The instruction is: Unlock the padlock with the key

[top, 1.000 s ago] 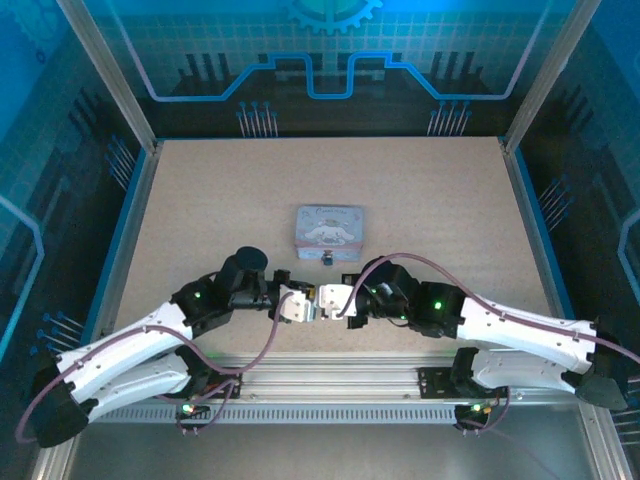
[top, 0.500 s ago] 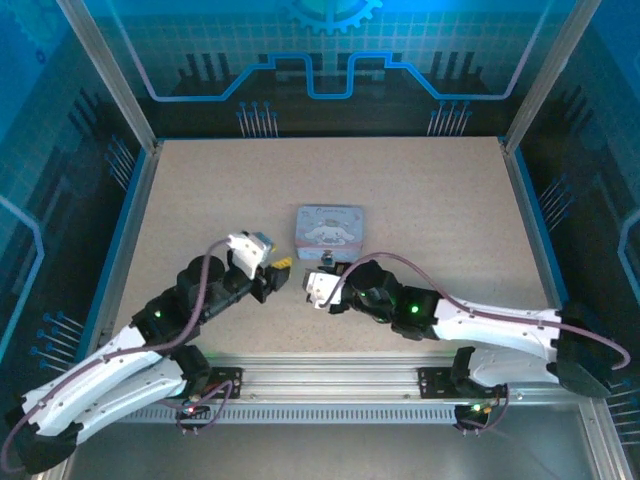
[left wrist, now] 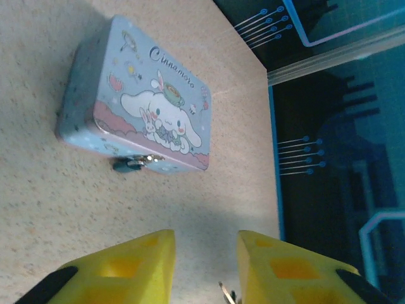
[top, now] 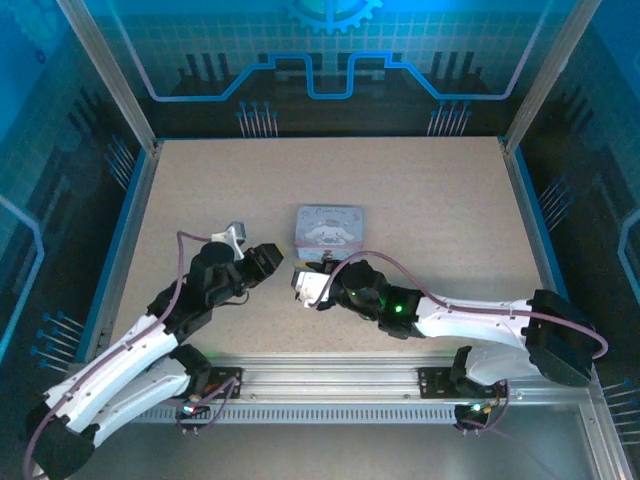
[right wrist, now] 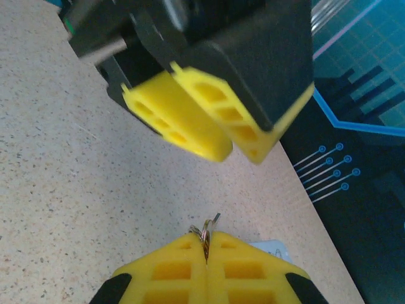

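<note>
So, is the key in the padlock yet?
No: the key sits pinched in the right gripper, its tip free above the table.

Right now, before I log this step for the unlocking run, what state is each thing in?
key: pinched between the right gripper's fingers, tip poking out.
right gripper: shut on the key.
left gripper: open.
padlock: hanging at the tin's clasp, no key in it.
tin: lid closed, lying flat on the table.

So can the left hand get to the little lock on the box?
Probably yes. The left hand is open and faces the lock, which hangs on the box's near side, with just bare table between them.
</note>
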Robot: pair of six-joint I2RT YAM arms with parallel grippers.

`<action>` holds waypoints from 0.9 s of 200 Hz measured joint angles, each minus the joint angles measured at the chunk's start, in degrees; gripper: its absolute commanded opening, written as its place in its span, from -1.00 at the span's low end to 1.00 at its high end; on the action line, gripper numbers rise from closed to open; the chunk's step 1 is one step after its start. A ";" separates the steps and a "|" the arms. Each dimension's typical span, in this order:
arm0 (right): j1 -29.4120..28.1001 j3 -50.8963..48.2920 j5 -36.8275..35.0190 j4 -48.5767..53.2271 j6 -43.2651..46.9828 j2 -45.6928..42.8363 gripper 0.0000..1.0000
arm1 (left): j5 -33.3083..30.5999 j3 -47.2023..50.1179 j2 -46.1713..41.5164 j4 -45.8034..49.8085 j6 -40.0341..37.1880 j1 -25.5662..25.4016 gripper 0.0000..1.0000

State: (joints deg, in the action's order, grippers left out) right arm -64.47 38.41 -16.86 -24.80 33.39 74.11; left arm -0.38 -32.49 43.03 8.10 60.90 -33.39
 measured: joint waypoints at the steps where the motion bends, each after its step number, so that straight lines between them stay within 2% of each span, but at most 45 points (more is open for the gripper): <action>1: 0.00 -0.02 0.04 -0.09 0.02 0.00 -1.00 | 0.13 0.07 0.07 -0.13 0.15 0.07 -0.42; 26: 0.02 -0.24 1.11 -0.98 1.01 0.02 -1.00 | 3.98 2.12 1.64 -3.76 6.40 0.76 -0.43; 73: 0.04 -0.24 1.95 -3.10 1.62 0.57 -1.00 | 7.04 3.76 1.81 -8.07 12.50 0.83 -0.46; 129: 0.04 -0.22 2.23 -3.98 1.84 2.47 -1.00 | 8.24 4.83 1.81 -10.19 15.89 0.98 -0.65; 180: 0.15 -0.22 2.23 -4.42 2.29 2.95 -1.00 | 9.33 6.47 1.53 -12.20 18.34 1.03 -0.72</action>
State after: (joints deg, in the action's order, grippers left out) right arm -64.31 38.20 -14.63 -29.21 35.68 77.06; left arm 8.95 -26.02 44.56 -4.10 79.24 -32.36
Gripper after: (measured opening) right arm 0.047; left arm 0.158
